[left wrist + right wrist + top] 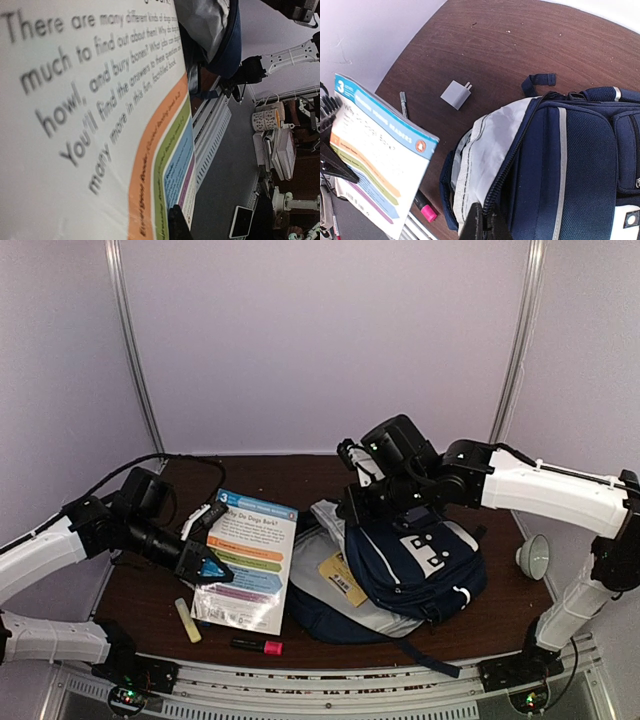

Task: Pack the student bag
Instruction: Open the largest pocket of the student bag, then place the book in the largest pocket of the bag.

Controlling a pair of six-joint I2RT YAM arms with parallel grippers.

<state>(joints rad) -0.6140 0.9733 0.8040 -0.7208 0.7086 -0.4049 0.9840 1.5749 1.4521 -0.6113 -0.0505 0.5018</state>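
Navy bag (410, 560) lies beneath the right tool (482, 225), clamped on its opening edge — hold that high while the left tool (210, 565), gripping the book (250, 560), slides it in.

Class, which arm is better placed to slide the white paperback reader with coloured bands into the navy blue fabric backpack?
Probably left. The left gripper pinches the white paperback reader by its edge; the right gripper is shut on the zip rim of the navy blue fabric backpack, holding it open.
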